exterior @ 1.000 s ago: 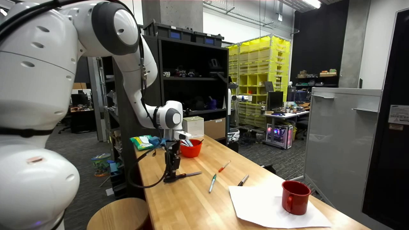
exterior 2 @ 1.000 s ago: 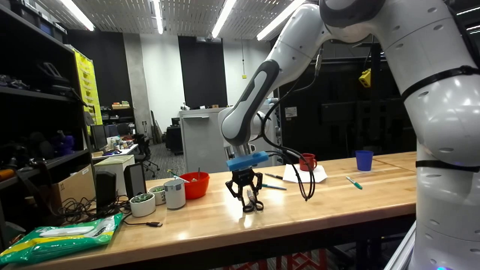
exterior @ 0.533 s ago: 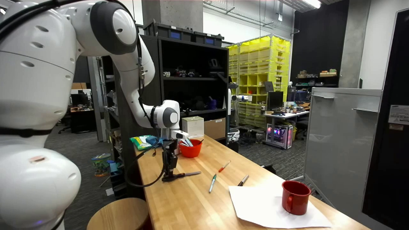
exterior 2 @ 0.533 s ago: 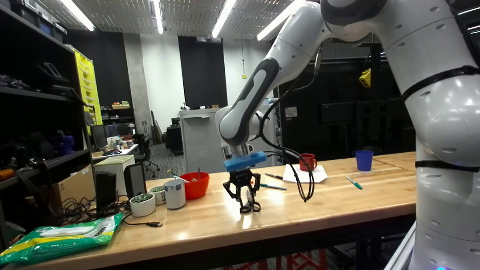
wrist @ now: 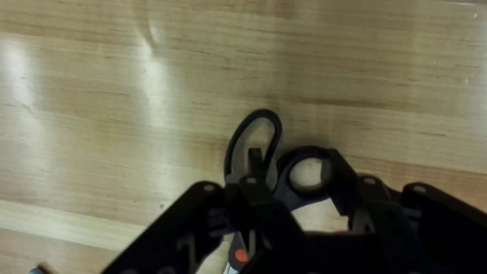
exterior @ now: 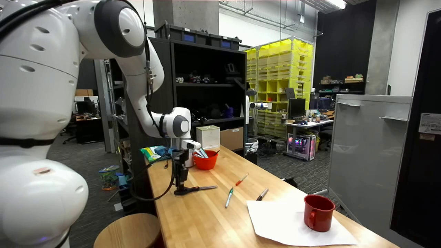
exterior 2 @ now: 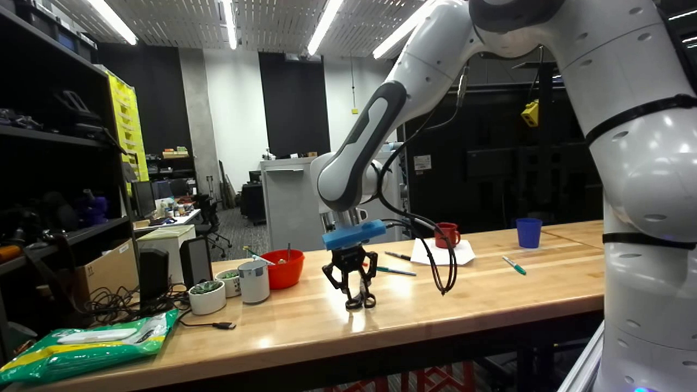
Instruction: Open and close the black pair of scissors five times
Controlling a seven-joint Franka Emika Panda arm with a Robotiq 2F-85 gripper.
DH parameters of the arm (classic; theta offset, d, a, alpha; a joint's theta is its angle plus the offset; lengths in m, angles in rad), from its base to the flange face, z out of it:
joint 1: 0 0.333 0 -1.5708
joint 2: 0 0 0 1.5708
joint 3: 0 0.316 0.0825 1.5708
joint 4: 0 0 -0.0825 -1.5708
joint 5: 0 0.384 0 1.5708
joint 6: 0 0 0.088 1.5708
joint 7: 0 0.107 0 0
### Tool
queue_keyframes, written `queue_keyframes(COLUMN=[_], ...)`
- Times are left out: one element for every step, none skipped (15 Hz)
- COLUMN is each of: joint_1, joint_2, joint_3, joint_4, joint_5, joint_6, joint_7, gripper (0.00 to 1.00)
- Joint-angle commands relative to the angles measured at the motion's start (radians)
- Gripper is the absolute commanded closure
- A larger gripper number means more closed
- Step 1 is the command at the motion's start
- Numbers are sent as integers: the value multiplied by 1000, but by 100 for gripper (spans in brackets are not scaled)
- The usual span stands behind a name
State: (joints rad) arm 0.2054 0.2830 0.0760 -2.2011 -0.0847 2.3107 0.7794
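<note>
Exterior view: wooden table [exterior: 206, 220]; shelving [exterior: 210, 84]

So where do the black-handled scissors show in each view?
In an exterior view: scissors in the lower half, slightly left of centre, blades pointing right.
In an exterior view: scissors in the lower half, just right of centre.
Wrist view: scissors at lower centre, partly hidden by the gripper.
Shared landmark: the gripper, at the scissors throughout.

Ceiling tube lights [exterior 2: 326, 27] supply bright overhead illumination in both exterior views; glare patches mark the wooden tabletop [exterior 2: 468, 294]. The black shelving unit [exterior: 206, 65] loses interior detail to shadow. The wrist view is dimmer: pale reflections streak the tabletop at left, and the gripper [wrist: 296, 173] appears near-black and out of focus.
</note>
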Motion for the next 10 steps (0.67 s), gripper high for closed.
queue_keyframes(joint_1=[14, 14, 13, 12, 11, 11, 11, 12, 13, 12], joint_2=[-47, -49, -50, -48, -45, -42, -39, -36, -33, -31], joint_3=[-9, -9, -8, -8, -8, -9, -9, -9, -9, -9], joint_4=[-40, -42, -44, -44, -43, -43, -43, -41, -40, -38], joint_5=[3, 0, 0, 0, -1, -6, -8, -10, -13, -13], joint_6=[0, -1, -1, -2, -1, 4, 6, 7, 8, 7], joint_7=[46, 59, 62, 67, 68, 70, 71, 73, 73, 72], gripper=[53, 53, 53, 53, 53, 53, 53, 52, 52, 51])
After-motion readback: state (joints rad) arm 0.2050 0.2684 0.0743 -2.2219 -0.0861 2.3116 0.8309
